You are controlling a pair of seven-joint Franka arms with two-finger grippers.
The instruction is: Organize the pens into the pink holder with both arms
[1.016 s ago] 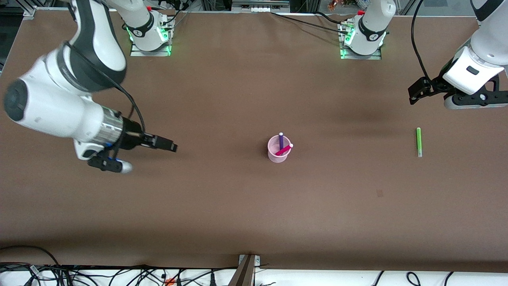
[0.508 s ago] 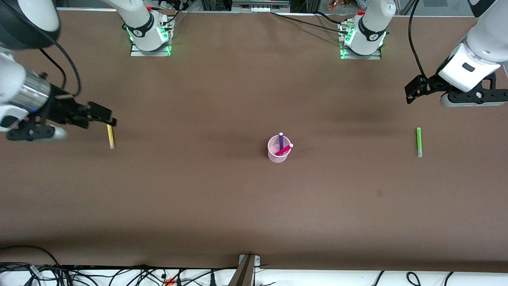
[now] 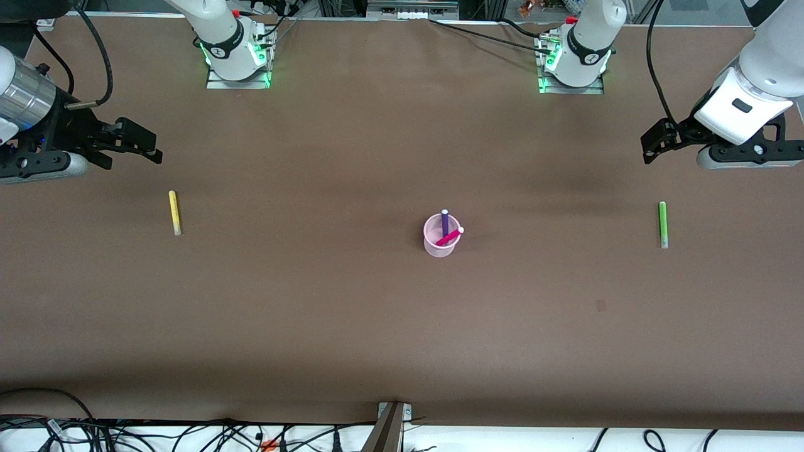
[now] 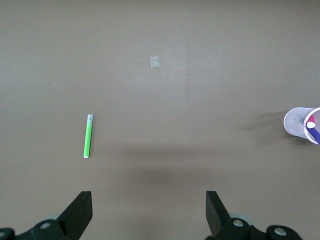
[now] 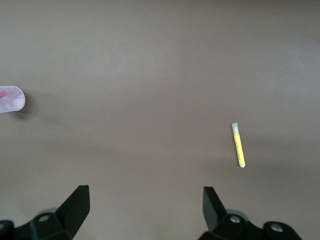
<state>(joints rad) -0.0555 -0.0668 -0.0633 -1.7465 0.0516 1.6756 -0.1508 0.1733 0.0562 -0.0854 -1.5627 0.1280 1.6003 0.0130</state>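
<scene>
The pink holder [image 3: 439, 237] stands mid-table with a purple pen [image 3: 445, 221] and a magenta pen [image 3: 450, 236] in it. A yellow pen [image 3: 174, 212] lies flat toward the right arm's end, also seen as the yellow pen [image 5: 238, 145] from the right wrist. A green pen [image 3: 662, 223] lies flat toward the left arm's end, and the left wrist view shows the green pen [image 4: 88, 136] too. My right gripper [image 3: 152, 149] hangs open and empty above the table near the yellow pen. My left gripper [image 3: 649, 149] hangs open and empty above the table near the green pen.
Both arm bases [image 3: 235, 56] [image 3: 573, 63] stand along the table's edge farthest from the front camera. A small pale patch [image 3: 600, 306] marks the brown tabletop. Cables [image 3: 188, 436] lie below the table's near edge.
My right arm has swung away from the table's middle to its own end and uncovered the yellow pen. My left gripper shifted slightly. The pens and holder stayed put.
</scene>
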